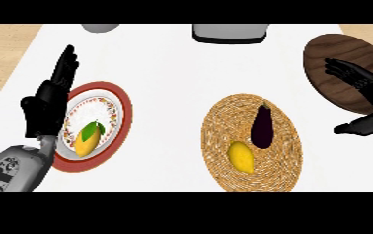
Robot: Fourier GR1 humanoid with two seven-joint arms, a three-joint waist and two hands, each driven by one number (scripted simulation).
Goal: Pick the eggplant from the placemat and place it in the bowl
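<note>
- Woven straw formed the round placemat (280,166) on the white counter (171,80), its coils ridged in rings.
- On that placemat lay the dark purple eggplant (262,126), long and glossy, with a yellow lemon (241,157) just beside its lower end.
- Dark wood made up the bowl (328,65) at the right edge; nothing showed inside it.
- At the left, a patterned plate (91,110) with a red rim held a mango (88,142) with a green leaf.
- The right hand (354,80) hung over the bowl, fingers spread apart and thumb lower down, holding nothing.
- The left hand (45,110) rested at the plate's left edge, fingers straight and together, pointing up.
- Two grey objects (230,32) sat at the counter's far edge, cut off by the view.
</note>
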